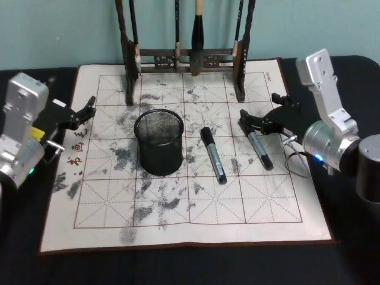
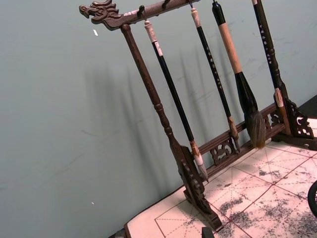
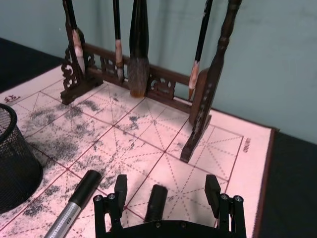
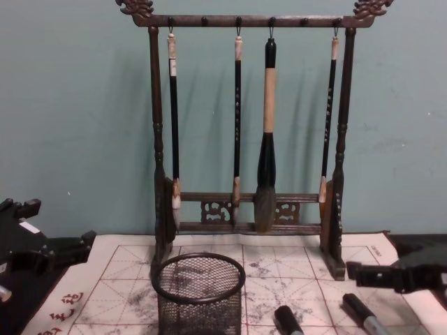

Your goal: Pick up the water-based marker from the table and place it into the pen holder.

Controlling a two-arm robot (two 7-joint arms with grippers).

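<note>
The water-based marker (image 1: 259, 148) lay flat on the white calligraphy mat (image 1: 196, 202), and its dark end sat between the two fingers of the right gripper (image 1: 244, 122). In the right wrist view that end (image 3: 157, 201) was in the middle of the gap, with the fingers (image 3: 120, 184) spread wide on either side and clear of it, so the right gripper (image 3: 166, 182) held nothing. The rest of the marker's barrel ran back under the gripper toward the robot. Just outside the left finger lay a second marker (image 1: 213, 155), roughly parallel to the first and apart from it. Farther out on that same side stood the pen holder (image 1: 159, 157), upright on the ink-stained mat and well clear of the fingers. Ahead of the fingertips, at the mat's far edge, stood the wooden brush rack (image 1: 184, 59) with brushes hanging from it. The left gripper (image 1: 88, 108) hung parked at the mat's left edge, past the pen holder; whether it was open or closed could not be told. The mat lay on the dark surface (image 1: 178, 267).
</note>
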